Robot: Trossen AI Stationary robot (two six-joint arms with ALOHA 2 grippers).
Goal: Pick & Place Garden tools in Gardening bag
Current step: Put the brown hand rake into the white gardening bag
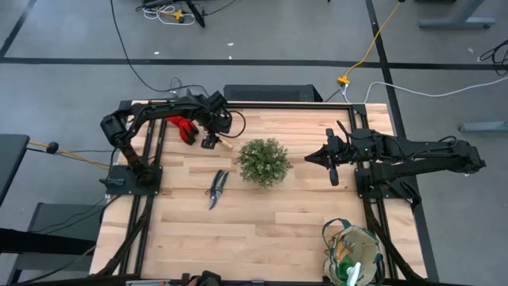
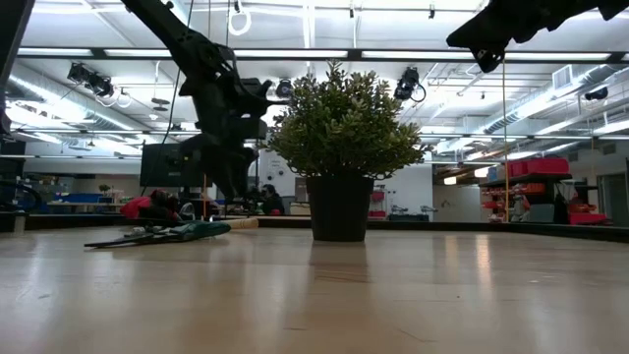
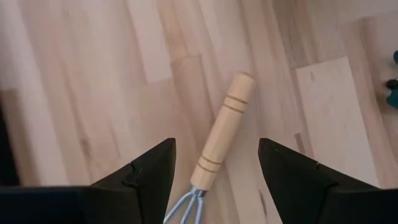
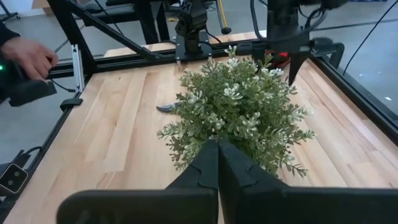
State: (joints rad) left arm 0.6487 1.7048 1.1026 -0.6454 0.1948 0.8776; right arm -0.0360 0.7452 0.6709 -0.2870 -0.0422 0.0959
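A wooden-handled hand fork (image 3: 221, 140) lies flat on the table at the far left, its handle end showing in the high view (image 1: 225, 146). My left gripper (image 3: 216, 149) is open above it, one finger on each side of the handle, apart from it; it also shows in the high view (image 1: 210, 140). Red gloves (image 1: 183, 127) lie just beyond it. Pruning shears (image 1: 217, 187) lie on the table left of the plant (image 1: 264, 161). The beige gardening bag (image 1: 354, 254) stands at the near right with things inside. My right gripper (image 4: 217, 158) is shut and empty, right of the plant.
The round bushy plant in its dark pot (image 2: 340, 206) stands mid-table between both arms. Dark frame rails (image 1: 151, 159) run along the table's left and right sides. A person's hand (image 4: 28, 56) shows beyond the table's edge in the right wrist view.
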